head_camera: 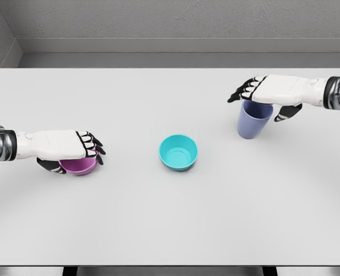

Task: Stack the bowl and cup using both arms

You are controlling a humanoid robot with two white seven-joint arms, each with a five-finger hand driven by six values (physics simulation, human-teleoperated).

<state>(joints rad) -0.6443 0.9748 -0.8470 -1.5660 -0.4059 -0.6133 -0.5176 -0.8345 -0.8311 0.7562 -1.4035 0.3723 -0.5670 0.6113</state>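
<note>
On white table point(170, 230), teal bowl point(178, 152), grey walls

Two bowls sit on the one white table point(170, 230): a teal bowl point(178, 152) near the middle, and a purple bowl point(80, 166) off at about nine o'clock from it, largely covered, so its shape is partly a guess. One cup, a blue-grey cup point(253, 122), stands at about two o'clock from the teal bowl. Two robot hands show: the left hand point(66, 146) and the right hand point(267, 92). That makes three vessels in all.
</note>
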